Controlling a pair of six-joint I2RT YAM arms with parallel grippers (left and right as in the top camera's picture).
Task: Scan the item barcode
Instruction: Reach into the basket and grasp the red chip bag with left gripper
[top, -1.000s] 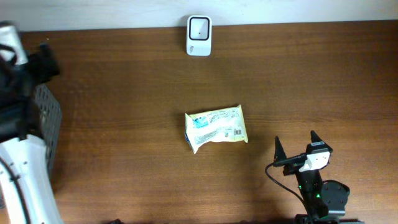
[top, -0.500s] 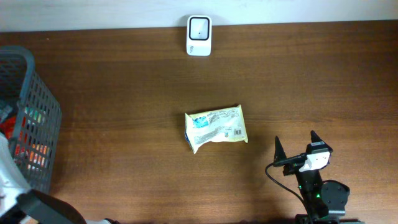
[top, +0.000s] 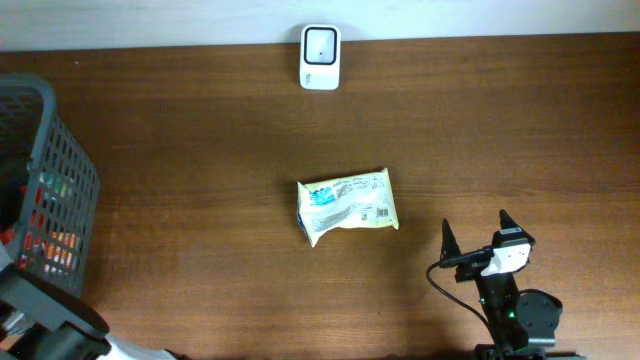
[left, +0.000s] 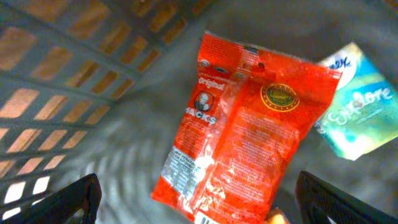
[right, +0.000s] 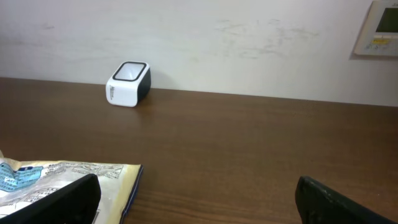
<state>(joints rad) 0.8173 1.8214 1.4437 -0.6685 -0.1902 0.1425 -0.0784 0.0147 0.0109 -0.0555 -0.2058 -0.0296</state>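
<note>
You have the pale yellow packet (top: 347, 207) lying flat near the middle of the table (top: 200, 140), printed side up. The white scanner (top: 320, 43) stands at the far edge, well apart from it. Your right gripper (top: 476, 240) sits near the packet's lower right corner, jaws apart, holding nothing. Your left gripper (left: 198, 202) hangs inside the grey basket (top: 70, 190), jaws wide apart above a red snack bag (left: 249, 124) and a teal pack (left: 360, 112), gripping neither.

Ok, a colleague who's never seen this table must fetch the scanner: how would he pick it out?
Take the brown wooden table and follow it to the far edge, against the pale wall. The scanner stands there alone, beyond the yellowish packet lying mid-table. It is a small white rounded box with a dark-rimmed window, not a soft wrapper.
</note>
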